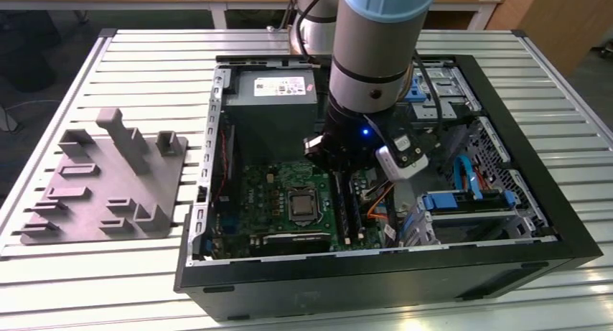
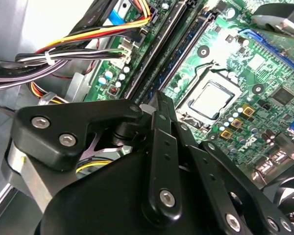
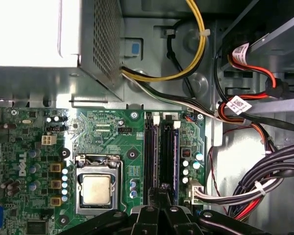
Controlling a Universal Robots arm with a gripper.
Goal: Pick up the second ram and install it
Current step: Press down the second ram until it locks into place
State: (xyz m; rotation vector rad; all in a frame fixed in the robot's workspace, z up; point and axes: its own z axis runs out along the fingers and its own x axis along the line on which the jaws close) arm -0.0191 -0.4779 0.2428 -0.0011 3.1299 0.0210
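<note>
In the exterior view my gripper (image 1: 335,174) reaches down into the open computer case, right over the memory slots of the green motherboard (image 1: 273,194). The second ram (image 3: 160,156) shows edge-on as a thin dark stick standing in a slot beside the processor socket (image 3: 97,188). It runs away from my fingertips (image 3: 153,192) along the slot. My gripper (image 2: 156,100) is shut, with the fingers pinched narrowly on the stick's top edge. A dark-blue strip (image 3: 176,156) lies in the neighbouring slot.
The grey stepped fixture (image 1: 105,184) sits outside the case at the exterior view's left. Bundled cables (image 3: 264,181) and drive bays (image 1: 479,202) crowd the side of the slots away from the socket. The power supply (image 1: 273,94) fills the case's far left corner.
</note>
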